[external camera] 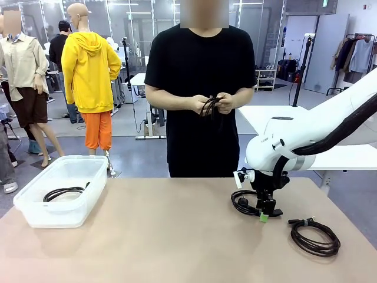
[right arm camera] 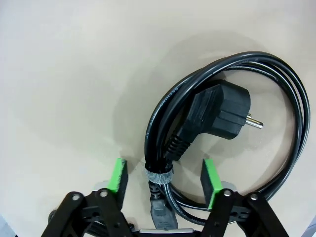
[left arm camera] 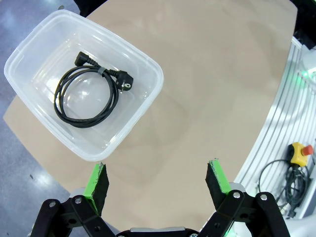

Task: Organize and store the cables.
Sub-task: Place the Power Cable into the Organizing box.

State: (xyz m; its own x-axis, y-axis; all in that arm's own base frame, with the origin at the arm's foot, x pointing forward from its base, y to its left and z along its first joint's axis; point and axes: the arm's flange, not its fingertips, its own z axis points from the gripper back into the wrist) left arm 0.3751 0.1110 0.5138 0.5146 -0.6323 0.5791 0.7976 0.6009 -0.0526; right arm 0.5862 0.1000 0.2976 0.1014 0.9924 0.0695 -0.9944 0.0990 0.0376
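Our right claw (right arm camera: 163,167) stands open, its pads straddling the tied cable (right arm camera: 222,111) on the worktop (right arm camera: 69,74). Our left claw (left arm camera: 157,167) hangs open near the bin (left arm camera: 140,112) holding another cable (left arm camera: 84,101).

White arm (external camera: 306,138), black hose (external camera: 347,124), green-padded right pincer (right arm camera: 163,173)

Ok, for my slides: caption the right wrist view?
Right gripper, jaws open, straddles a coiled black cable at its tie on the table.
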